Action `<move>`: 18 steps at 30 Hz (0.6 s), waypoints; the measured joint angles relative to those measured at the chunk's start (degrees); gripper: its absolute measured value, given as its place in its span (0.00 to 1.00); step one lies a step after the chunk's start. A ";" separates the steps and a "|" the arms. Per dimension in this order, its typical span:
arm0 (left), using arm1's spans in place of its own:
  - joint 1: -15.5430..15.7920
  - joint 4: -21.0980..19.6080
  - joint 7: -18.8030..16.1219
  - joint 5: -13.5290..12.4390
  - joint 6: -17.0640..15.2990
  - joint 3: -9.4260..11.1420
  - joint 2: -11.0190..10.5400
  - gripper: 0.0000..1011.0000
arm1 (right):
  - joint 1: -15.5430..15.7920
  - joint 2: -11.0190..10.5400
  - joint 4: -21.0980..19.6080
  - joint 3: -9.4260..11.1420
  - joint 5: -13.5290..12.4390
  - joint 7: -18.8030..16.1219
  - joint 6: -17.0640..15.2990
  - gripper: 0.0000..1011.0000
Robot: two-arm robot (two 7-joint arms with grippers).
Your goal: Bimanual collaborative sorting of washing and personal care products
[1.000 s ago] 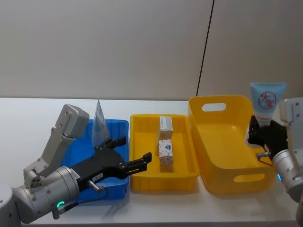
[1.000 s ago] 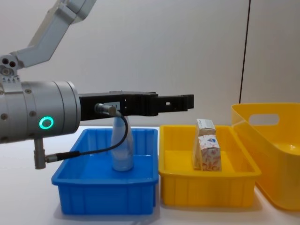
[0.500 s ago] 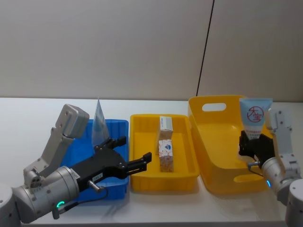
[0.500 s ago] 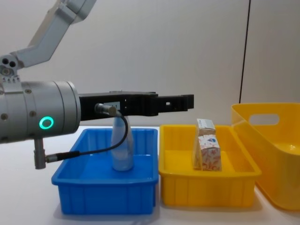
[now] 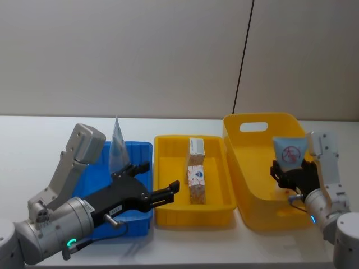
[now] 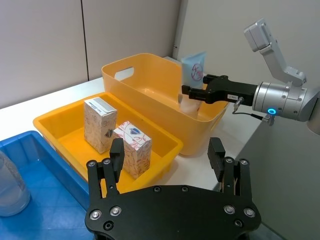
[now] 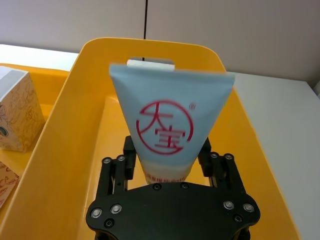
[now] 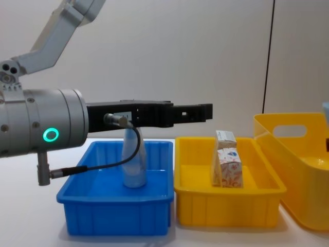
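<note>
The right gripper (image 5: 291, 174) is opening around the lower end of the pale-blue tube (image 5: 289, 152), a finger on each side. The tube is upright, wide crimped end up, inside the tall yellow bin (image 5: 261, 119) near its right wall. The tube has been lowered and is being let go upright.

The left gripper (image 5: 157, 178) is wide open and holds nothing. It hovers low over the front corner where the blue bin (image 5: 140, 147) meets the yellow tray (image 5: 168, 218), likely parked clear of the right arm.

Two cartons stand in the tray. The cream one (image 5: 196, 150) is at the back and the white patterned one (image 5: 196, 185) just in front of it. A clear tube (image 5: 116, 145) stands in the blue bin.

The pale-blue tube's cap is hidden between the jaws, so it cannot be told whether it touches the yellow bin's floor. In the chest view the tube shows as a sliver at the right edge. There, the left arm covers the top of the clear tube.
</note>
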State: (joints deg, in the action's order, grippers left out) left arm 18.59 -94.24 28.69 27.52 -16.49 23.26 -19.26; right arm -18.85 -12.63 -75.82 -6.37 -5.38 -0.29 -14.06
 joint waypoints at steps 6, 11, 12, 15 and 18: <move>0.00 0.00 0.00 0.00 0.00 0.00 0.00 0.99 | -0.18 0.13 0.42 -0.06 0.05 -0.05 -0.08 0.87; 0.00 0.00 0.00 0.00 0.00 0.00 0.00 0.99 | -0.24 0.19 0.58 -0.08 0.09 -0.10 -0.12 0.99; 0.00 0.00 0.00 0.00 0.00 0.00 0.00 0.99 | -0.25 0.20 0.58 -0.07 0.09 -0.12 -0.11 0.99; 0.00 0.00 0.00 0.00 0.00 0.00 0.00 0.99 | -0.24 0.29 0.52 0.02 0.10 -0.27 0.29 0.99; 0.00 0.00 0.00 0.00 0.00 0.00 0.00 0.99 | -0.16 0.39 0.20 0.24 0.02 -0.47 1.13 0.99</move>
State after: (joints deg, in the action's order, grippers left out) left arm 18.59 -94.24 28.69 27.52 -16.49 23.26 -19.26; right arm -19.01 -12.24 -75.62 -6.13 -5.36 -0.76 -12.93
